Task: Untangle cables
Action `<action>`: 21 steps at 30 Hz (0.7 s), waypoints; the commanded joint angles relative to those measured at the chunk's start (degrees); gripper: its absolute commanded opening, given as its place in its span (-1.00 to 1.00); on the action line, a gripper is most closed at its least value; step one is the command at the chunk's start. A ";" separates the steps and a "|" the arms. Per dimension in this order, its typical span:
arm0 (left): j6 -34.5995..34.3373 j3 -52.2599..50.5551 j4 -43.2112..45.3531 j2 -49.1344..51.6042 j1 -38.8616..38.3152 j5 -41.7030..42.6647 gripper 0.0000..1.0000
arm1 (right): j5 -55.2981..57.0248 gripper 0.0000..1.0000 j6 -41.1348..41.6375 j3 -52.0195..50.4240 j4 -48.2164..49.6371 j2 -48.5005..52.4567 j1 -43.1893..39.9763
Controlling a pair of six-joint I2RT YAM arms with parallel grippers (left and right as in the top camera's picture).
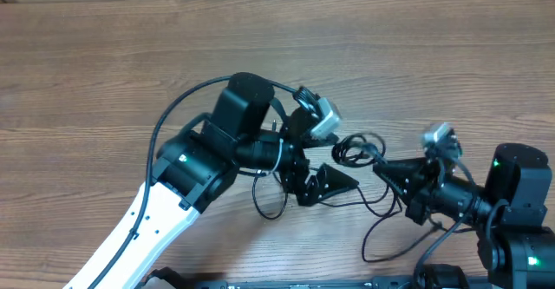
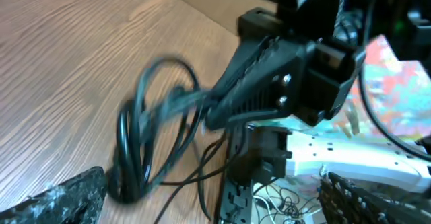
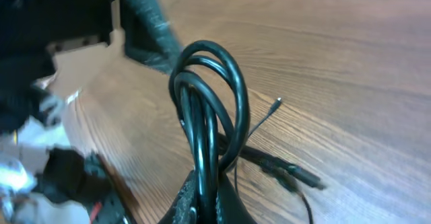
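The cables [image 1: 357,148] form a small black looped bundle at the middle of the wooden table, with thin strands [image 1: 375,228] trailing toward the front edge. My right gripper [image 1: 381,169] reaches in from the right and is shut on the bundle. In the right wrist view the loops [image 3: 210,96] rise straight out of the shut gripper [image 3: 214,200], and a plug end [image 3: 296,175] lies on the wood beside it. My left gripper [image 1: 334,157] is open just left of the bundle. In its own view the left gripper [image 2: 212,204] stands wide apart from the cables [image 2: 145,136], which the right gripper [image 2: 269,83] pinches.
Beyond the table's front edge the left wrist view shows a white robot arm part, and loose thin wires [image 2: 283,204] on the floor. A black strip [image 1: 303,283] runs along the front edge. Bare wooden tabletop [image 1: 130,55] stretches behind and to the left.
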 commanded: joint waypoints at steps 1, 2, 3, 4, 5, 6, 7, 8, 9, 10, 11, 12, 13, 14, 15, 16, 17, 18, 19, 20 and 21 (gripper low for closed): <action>-1.27 0.55 -1.97 -0.26 3.04 -0.22 1.00 | 4.31 -0.92 15.32 1.11 3.23 -0.15 -0.04; -1.25 0.55 -2.49 -0.28 3.50 -0.24 0.99 | 4.31 -0.92 17.29 1.11 4.42 -0.15 -0.04; -1.25 0.55 -3.17 -0.28 4.04 -0.24 0.99 | 4.31 -0.92 19.28 1.11 5.57 -0.15 -0.04; -1.22 0.55 -3.72 -0.28 4.55 -0.24 1.00 | 4.31 -0.92 21.81 1.11 6.97 -0.15 -0.04; -1.16 0.55 -4.09 -0.28 4.96 -0.24 0.99 | 4.31 -0.92 24.04 1.11 8.17 -0.15 -0.04; -0.72 0.55 -4.48 -0.28 5.35 -0.22 1.00 | 4.31 -0.92 26.32 1.11 9.51 -0.15 -0.04; -0.39 0.55 -4.70 -0.28 5.57 -0.26 0.99 | 4.28 -0.92 29.03 1.11 11.06 -0.15 -0.04; 0.13 0.55 -4.92 -0.28 5.77 -0.28 1.00 | 4.28 -0.92 31.39 1.11 12.35 -0.15 -0.04; 0.33 0.55 -4.94 -0.28 5.77 -0.28 0.99 | 4.26 -0.92 34.27 1.11 13.94 -0.15 -0.04; 0.55 0.55 -4.94 -0.28 5.77 -0.24 1.00 | 4.26 -0.92 36.09 1.11 14.86 -0.15 -0.04; 0.83 0.55 -4.94 -0.28 5.75 -0.24 1.00 | 4.26 -0.92 38.86 1.11 16.24 -0.15 -0.04; 1.22 0.55 -4.94 -0.28 5.77 -0.24 0.99 | 4.26 -0.92 41.22 1.11 17.46 -0.15 -0.04; 1.84 0.55 -4.96 -0.28 5.75 -0.26 0.99 | 4.13 -0.92 44.02 1.11 19.02 -0.15 -0.02; 2.36 0.55 -4.94 -0.28 5.75 -0.26 0.99 | 3.74 -0.92 45.92 1.11 20.41 -0.15 -0.04; 3.08 0.55 -4.92 -0.28 5.75 -0.24 1.00 | 2.89 -0.92 47.25 1.11 21.86 -0.15 -0.02; 3.93 0.55 -4.92 -0.28 5.75 -0.26 0.99 | 1.68 -0.92 48.54 1.11 23.58 -0.15 -0.04; 4.81 0.55 -4.92 -0.28 5.75 -0.24 1.00 | 0.11 -0.92 50.03 1.11 25.75 -0.15 -0.02; 5.88 0.55 -4.90 -0.26 5.75 -0.26 1.00 | -0.81 -0.92 51.41 1.11 27.30 -0.15 -0.04; 6.95 0.55 -4.85 -0.26 5.75 -0.26 0.99 | -1.44 -0.92 52.76 1.11 28.65 -0.15 -0.04; 7.76 0.55 -4.79 -0.26 5.75 -0.26 0.99 | -2.05 -0.92 54.86 1.11 30.38 -0.15 -0.02; 8.37 0.55 -4.59 -0.26 5.75 -0.26 1.00 | -2.40 -0.92 56.50 1.11 31.56 -0.15 -0.02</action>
